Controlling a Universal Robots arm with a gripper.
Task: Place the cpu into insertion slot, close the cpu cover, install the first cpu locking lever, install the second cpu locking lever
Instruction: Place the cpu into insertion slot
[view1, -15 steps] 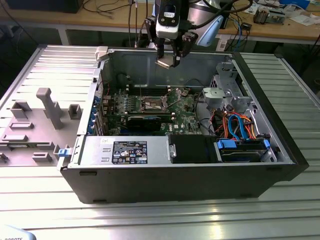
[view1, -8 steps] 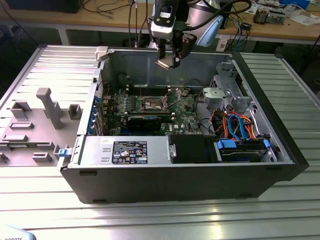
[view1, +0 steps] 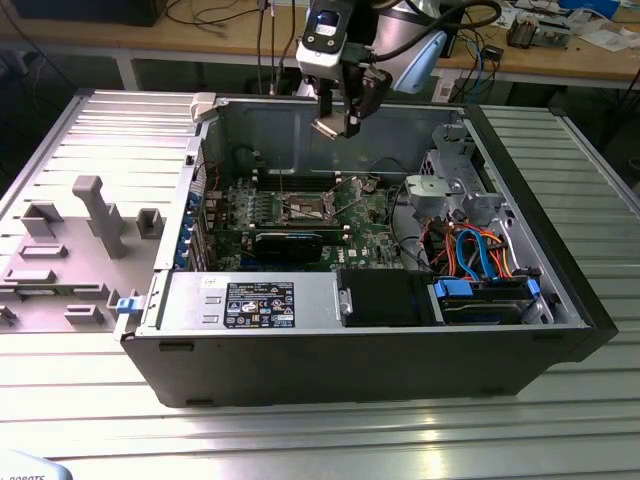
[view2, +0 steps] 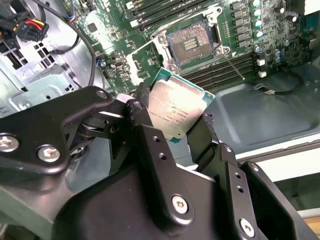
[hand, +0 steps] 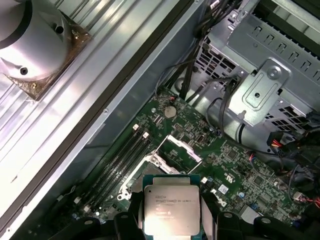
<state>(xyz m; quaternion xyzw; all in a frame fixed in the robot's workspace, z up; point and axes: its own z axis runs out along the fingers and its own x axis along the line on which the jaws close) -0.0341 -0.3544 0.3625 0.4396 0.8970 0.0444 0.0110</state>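
My gripper (view1: 335, 118) hangs above the open computer case, shut on the cpu (view1: 325, 128), a flat square chip with a dull silver top. In both wrist views the cpu (view2: 175, 111) (hand: 170, 210) sits clamped by its edges between the two black fingers (view2: 142, 107). It is tilted and held in the air, well above the board. The insertion slot (view2: 192, 45) (view1: 305, 208) lies open on the green motherboard, its dark centre bare. The cpu cover (view2: 145, 57) (hand: 184, 148) stands swung open beside the slot. A thin locking lever (view2: 232, 65) sticks out beside the socket.
A long black graphics card (view1: 290, 243) lies near the socket, with memory slots (view2: 220, 70) alongside. A silver drive cage (view1: 455, 185) and blue and orange cables (view1: 480, 255) fill the exterior view's right. The case wall (view1: 270, 130) rises behind. A grey fixture tray (view1: 70, 250) sits outside.
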